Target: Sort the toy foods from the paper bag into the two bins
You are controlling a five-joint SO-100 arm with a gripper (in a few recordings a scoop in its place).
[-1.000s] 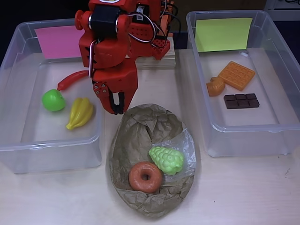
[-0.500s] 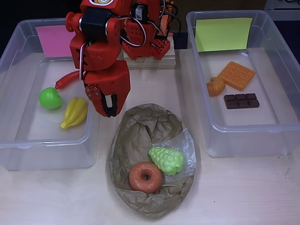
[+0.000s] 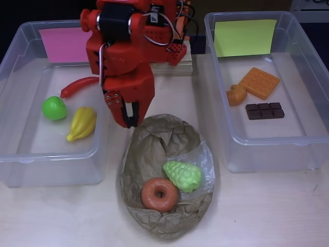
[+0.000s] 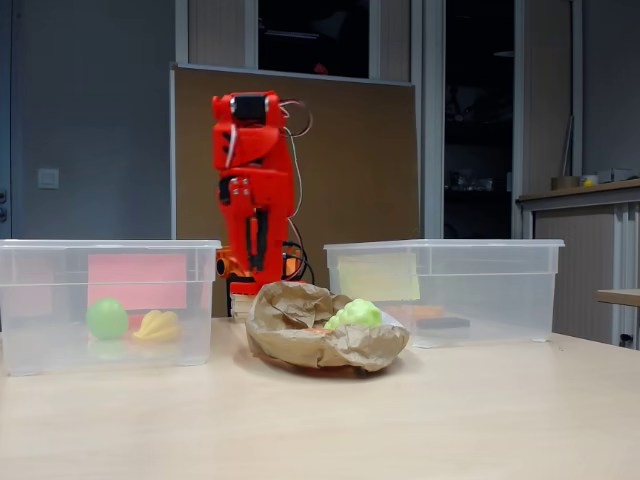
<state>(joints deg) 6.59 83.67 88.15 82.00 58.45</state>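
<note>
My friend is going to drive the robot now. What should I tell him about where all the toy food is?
Gripper: empty, jaws shut, pointing down between the pink-sheet bin and the top of the paper bag.
Done: green apple, bananas and red chili lie in the pink-sheet bin. Waffle, croissant and chocolate bar lie in the yellow-green-sheet bin.
Left: donut and grapes, side by side in the bag.
</note>
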